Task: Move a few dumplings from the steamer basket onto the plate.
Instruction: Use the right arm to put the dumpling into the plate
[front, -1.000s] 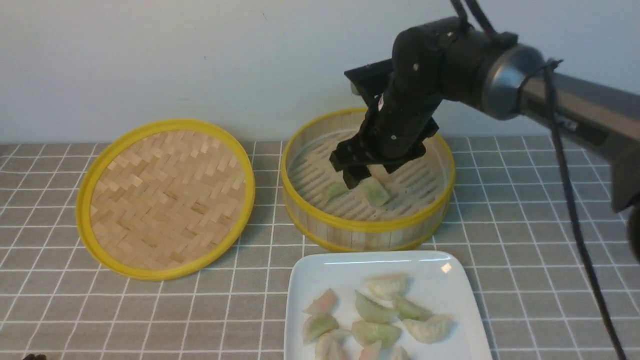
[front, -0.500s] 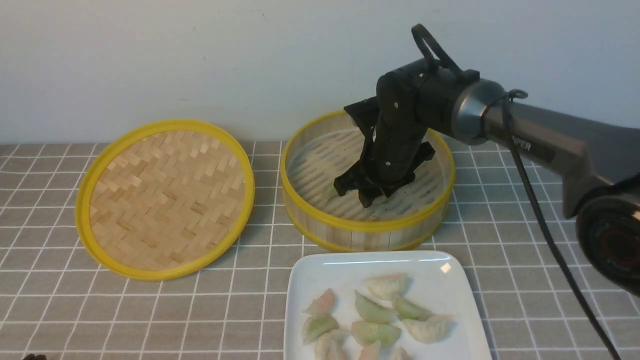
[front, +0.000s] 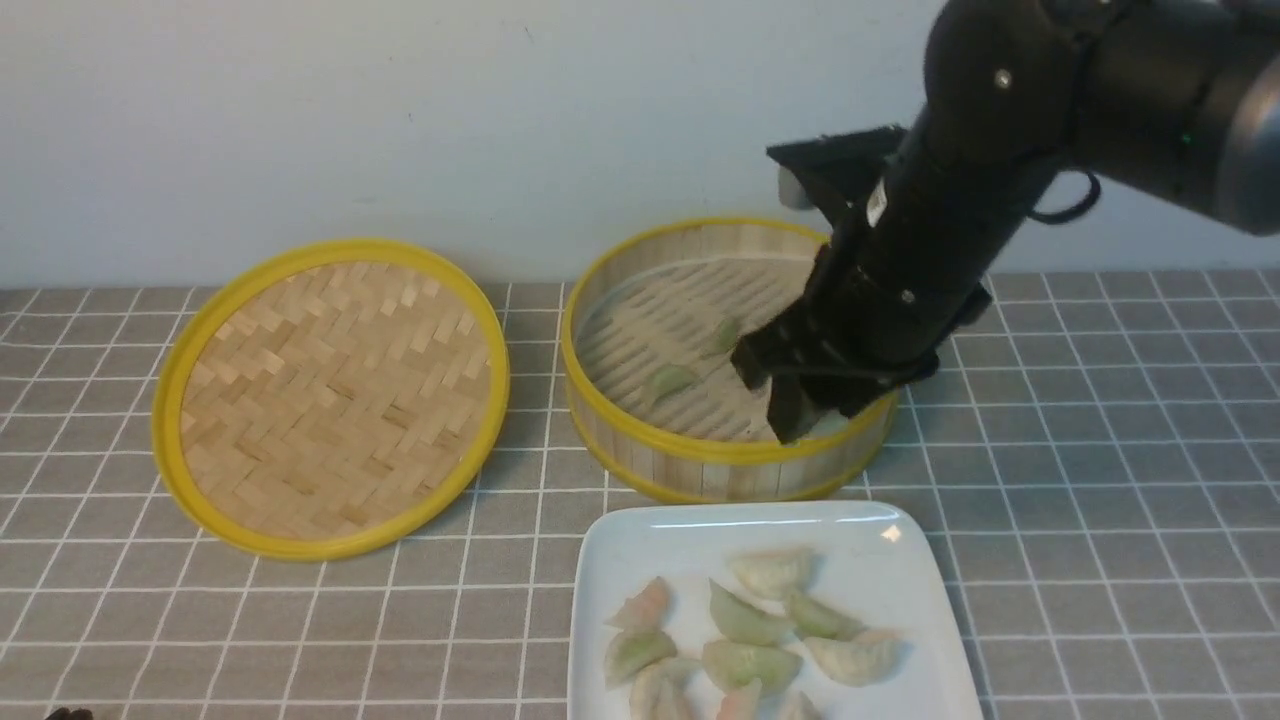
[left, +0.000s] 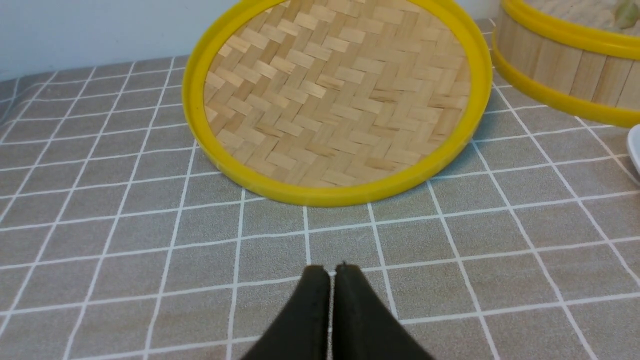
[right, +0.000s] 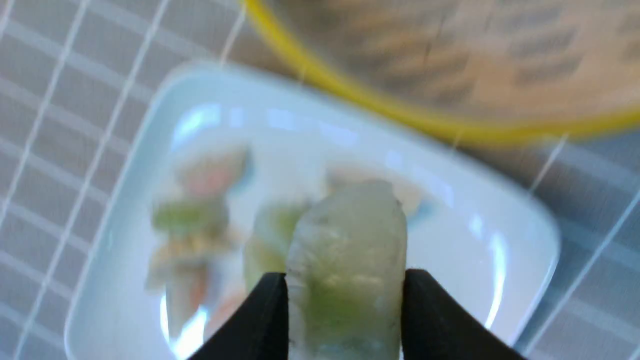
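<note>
Now the right gripper (front: 800, 412) hangs over the near rim of the basket (front: 640, 440), clamped on a pale green dumpling (right: 347, 260), with the plate (front: 650, 545) just beside that rim on the robot's side. Two green dumplings (front: 672, 380) lie on the basket floor, and a cluster lies on the plate. The left gripper (left: 330, 274) sits low over the bench (left: 100, 210), its fingers together, near the lid (left: 340, 95).
</note>
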